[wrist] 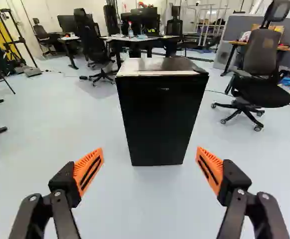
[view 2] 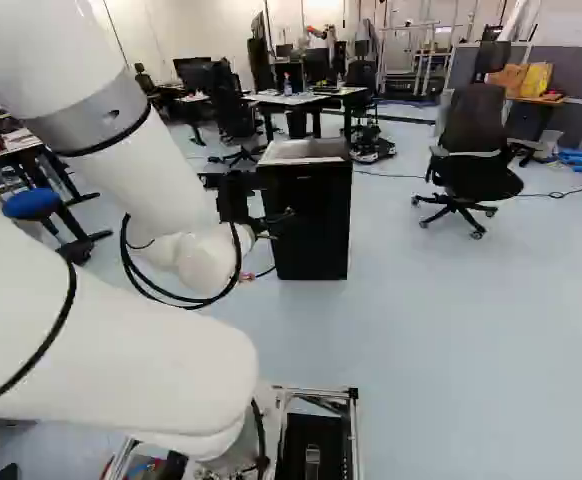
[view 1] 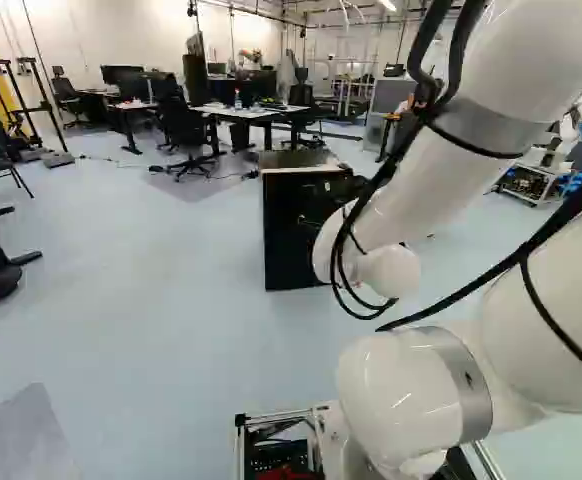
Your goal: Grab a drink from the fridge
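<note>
The gripper point(view 2: 279, 224) is in the released condition, its two fingers set wide apart with the orange pads point(wrist: 88, 172) facing each other across a gap. The black fridge point(wrist: 160, 119) stands upright on the floor point(wrist: 150, 209) directly ahead of the gripper, apart from both fingers, with its door closed. A desk point(wrist: 144, 39) is located ahead of the gripper, beyond the fridge.
</note>
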